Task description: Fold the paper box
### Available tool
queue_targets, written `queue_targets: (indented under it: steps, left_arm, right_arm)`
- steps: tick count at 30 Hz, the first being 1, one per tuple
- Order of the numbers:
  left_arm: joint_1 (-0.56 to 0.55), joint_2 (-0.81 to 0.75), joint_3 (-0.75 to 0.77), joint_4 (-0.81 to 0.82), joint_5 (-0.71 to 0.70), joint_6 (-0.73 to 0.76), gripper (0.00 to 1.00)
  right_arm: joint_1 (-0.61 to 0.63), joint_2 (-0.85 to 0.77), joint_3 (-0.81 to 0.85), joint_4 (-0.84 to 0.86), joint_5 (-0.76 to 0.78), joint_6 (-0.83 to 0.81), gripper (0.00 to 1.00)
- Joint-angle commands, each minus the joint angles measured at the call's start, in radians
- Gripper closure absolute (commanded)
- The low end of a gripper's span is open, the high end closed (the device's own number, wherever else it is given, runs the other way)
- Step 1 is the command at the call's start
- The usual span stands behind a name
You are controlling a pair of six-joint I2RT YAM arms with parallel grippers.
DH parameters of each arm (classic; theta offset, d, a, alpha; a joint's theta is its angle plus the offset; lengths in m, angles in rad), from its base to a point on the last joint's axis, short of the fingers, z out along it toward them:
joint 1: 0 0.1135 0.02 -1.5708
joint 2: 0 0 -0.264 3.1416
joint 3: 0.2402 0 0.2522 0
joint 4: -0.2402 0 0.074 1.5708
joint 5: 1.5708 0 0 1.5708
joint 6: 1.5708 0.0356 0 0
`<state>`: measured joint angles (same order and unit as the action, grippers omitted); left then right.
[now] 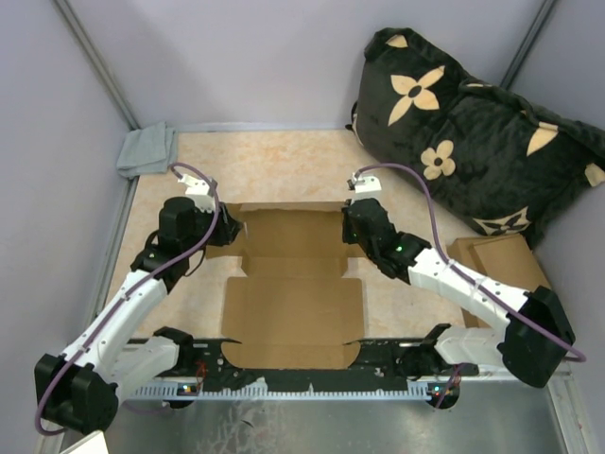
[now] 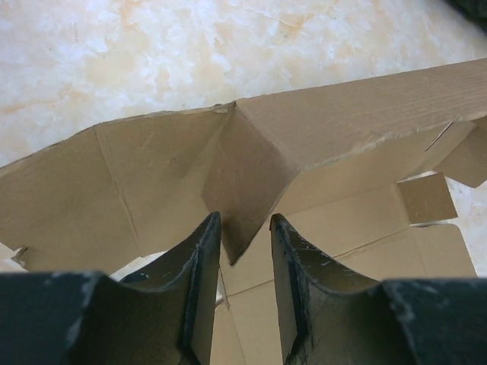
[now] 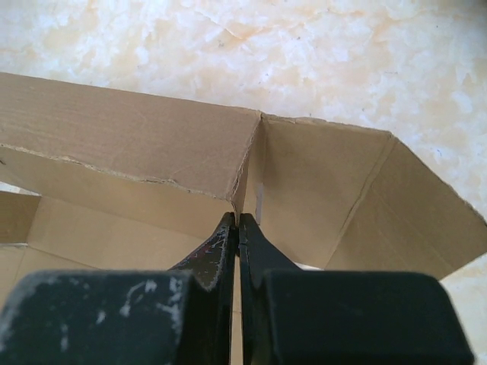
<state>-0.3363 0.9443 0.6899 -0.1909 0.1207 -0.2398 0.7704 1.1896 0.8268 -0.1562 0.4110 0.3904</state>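
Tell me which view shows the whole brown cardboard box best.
Top external: nearly the whole brown corrugated cardboard box shows, flat base and raised far wall. Left wrist shows only its left corner, between open left fingers; right wrist only the right corner, pinched by shut right fingers.

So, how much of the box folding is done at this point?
Only the start. Done: the paper box has its far wall standing, creased at both corners. In hand: the right gripper pinches the right far corner; the left gripper is open around the left far corner. Left: the large near panel lies flat, not yet folded.
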Motion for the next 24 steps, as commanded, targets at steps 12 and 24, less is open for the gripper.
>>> queue_targets:
  steps: [12,24]
  left_arm:
    - [-0.004,0.015,0.018,0.089,-0.017,-0.045,0.90]
    - [-0.004,-0.007,-0.016,0.283,-0.128,-0.012,1.00]
  right_arm:
    - [0.047,-0.080,-0.089,0.323,0.014,-0.086,1.00]
    - [0.047,0.059,-0.032,0.576,0.099,-0.230,1.00]
